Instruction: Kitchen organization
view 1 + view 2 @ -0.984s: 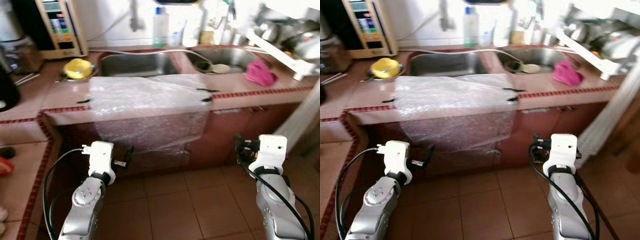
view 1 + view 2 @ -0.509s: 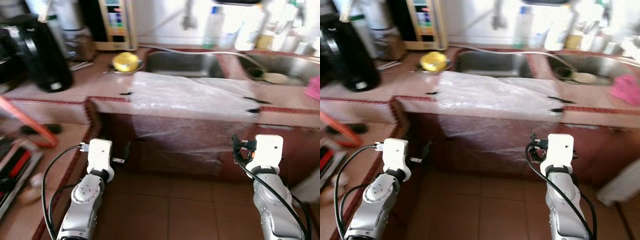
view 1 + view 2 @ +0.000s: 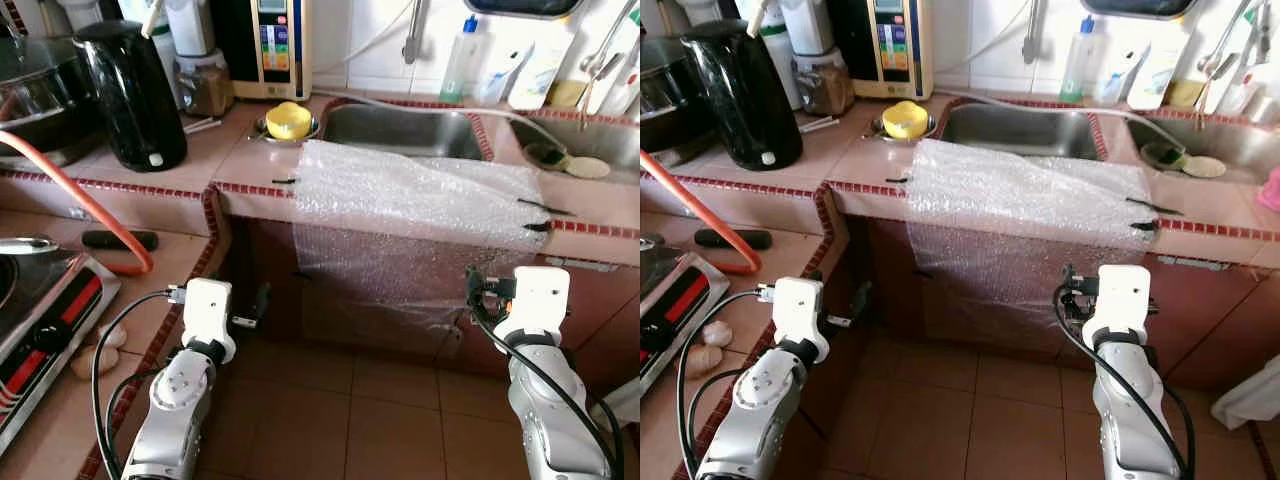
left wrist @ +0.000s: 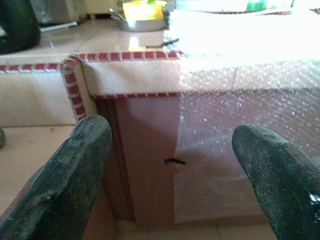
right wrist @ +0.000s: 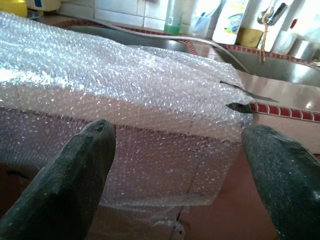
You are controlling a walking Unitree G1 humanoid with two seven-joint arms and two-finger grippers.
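A pink tiled counter (image 3: 245, 160) with red trim runs across in front of me. A sheet of bubble wrap (image 3: 420, 190) is taped over its front edge and hangs down the cabinet. Behind it lie a steel sink (image 3: 400, 130) and a second sink (image 3: 610, 150). A yellow bowl (image 3: 288, 120) sits in a metal dish left of the sinks. My left gripper (image 3: 260, 303) hovers low before the cabinet, open and empty, fingers (image 4: 75, 170) wide apart. My right gripper (image 3: 477, 290) is open too, facing the bubble wrap (image 5: 125, 85) with nothing between its fingers (image 5: 80, 175).
A black kettle (image 3: 135, 95), a jar and a microwave stand at the back left. An orange hose (image 3: 90, 210) curves over the lower left counter toward a stove (image 3: 40, 320). Bottles (image 3: 455, 70) line the wall. Brown floor tiles lie below.
The camera has swung to the left, bringing the kettle, hose and stove into view and sliding the sinks rightward. Both arms keep the same low pose with open fingers.
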